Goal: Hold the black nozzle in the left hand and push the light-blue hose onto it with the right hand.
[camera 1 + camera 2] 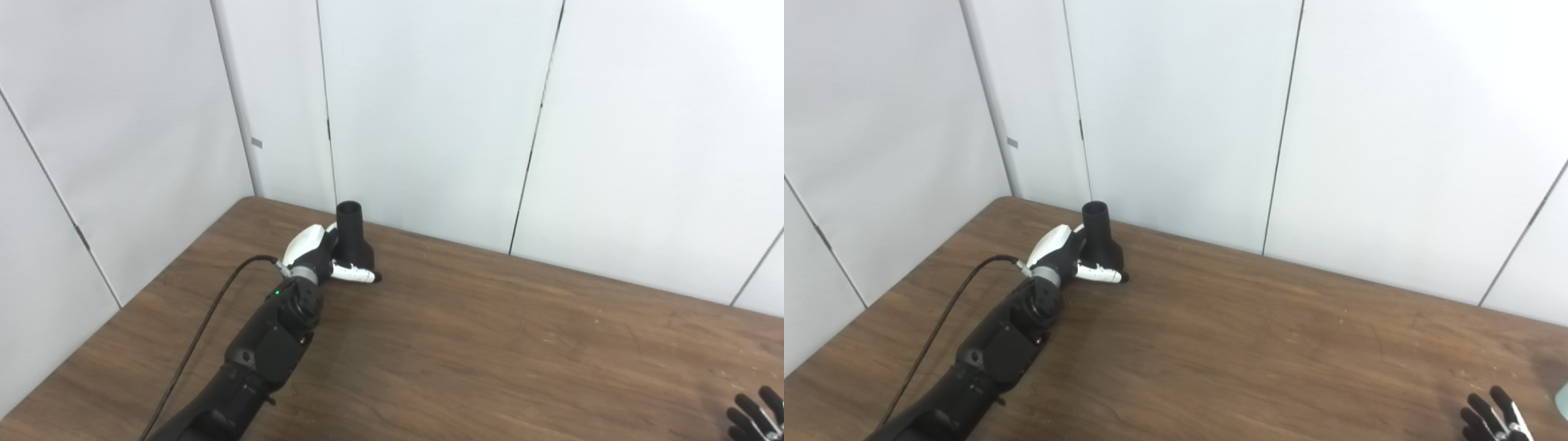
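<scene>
1. Left eye view: L arm reaches in from bottom-left across the brown wooden counter (490, 343), black cable (202, 324) looping alongside the forearm. Left hand (321, 254) is open round the black nozzle (353, 242) at its wide lower part, thumb across the front. Nozzle stands upright, narrow open end up, base on or just above the counter, near the back-left corner, close to the white wall panels (429, 110).
2. Same view, far bottom-right corner: only fingertips of the right hand (756, 416) poke into frame, spread apart, nothing between them as far as can be seen.
3. Right eye view: same pose, left hand (1066, 251) open round the nozzle (1099, 236), white hand back facing left. Right hand (1494, 416) low at the bottom edge, well apart from the nozzle, fingers splayed. Pale blue-green sliver (1562, 398) at the right edge, poss. the hose, too little in frame to tell.
</scene>
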